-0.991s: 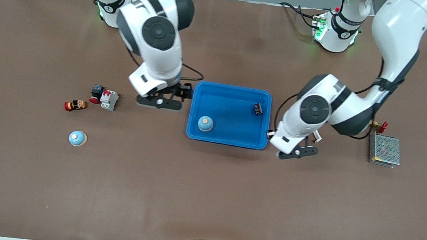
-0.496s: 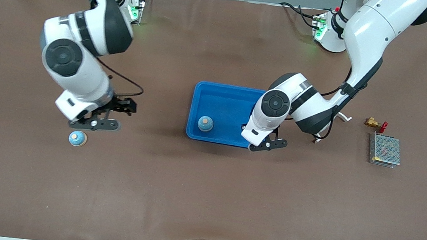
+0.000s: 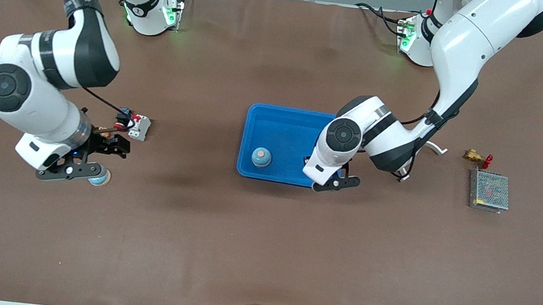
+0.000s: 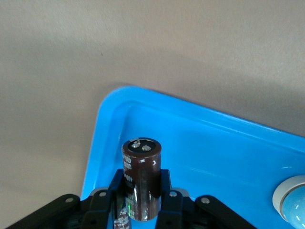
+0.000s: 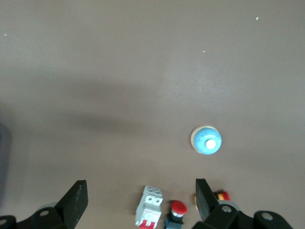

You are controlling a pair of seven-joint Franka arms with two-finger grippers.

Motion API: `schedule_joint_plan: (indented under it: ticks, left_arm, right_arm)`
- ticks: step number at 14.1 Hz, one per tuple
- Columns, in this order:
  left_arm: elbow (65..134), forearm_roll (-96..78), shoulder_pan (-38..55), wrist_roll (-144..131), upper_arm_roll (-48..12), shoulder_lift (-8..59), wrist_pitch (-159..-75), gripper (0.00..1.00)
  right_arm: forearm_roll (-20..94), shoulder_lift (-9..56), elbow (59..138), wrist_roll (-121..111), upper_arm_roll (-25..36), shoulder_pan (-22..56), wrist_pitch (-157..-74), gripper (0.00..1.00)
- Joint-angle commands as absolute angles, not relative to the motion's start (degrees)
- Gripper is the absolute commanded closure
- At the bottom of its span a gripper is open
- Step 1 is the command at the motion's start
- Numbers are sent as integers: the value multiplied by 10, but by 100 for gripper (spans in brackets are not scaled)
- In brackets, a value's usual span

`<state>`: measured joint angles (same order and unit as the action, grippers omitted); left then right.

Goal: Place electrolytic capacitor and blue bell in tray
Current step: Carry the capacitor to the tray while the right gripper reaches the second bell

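Right now the left gripper (image 4: pixel 142 210) is clenched on the electrolytic capacitor (image 4: pixel 141 176), held upright over the tray (image 3: pixel 255 119) corner nearest the front camera. 1 blue bell (image 3: pixel 261 157) sits in the tray. The right gripper (image 5: pixel 138 200) hangs spread wide above another blue bell (image 5: pixel 206 140) on the table (image 3: pixel 259 254).

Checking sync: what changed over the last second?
The right pincer, open, swung from beside the tray to over the loose blue bell. The left pincer, shut on the capacitor, shifted from outside the tray to over its corner. Tray and the second bell inside unmoved.
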<state>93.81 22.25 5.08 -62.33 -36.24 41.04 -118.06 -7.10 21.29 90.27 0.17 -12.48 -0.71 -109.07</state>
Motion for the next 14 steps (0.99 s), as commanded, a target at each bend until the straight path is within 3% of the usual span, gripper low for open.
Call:
schedule_joint_plan:
  ticks: [1,14]
  left_arm:
    - [919,236,68,-642,-358,417,-1168,100]
    - [926,236,69,-708,-349,460,-1170,100]
  right_arm:
    - [-62,233,905,-57,-132,-44,-1122,0]
    - [-73,353,909,-165,-129,-115,-1245,0]
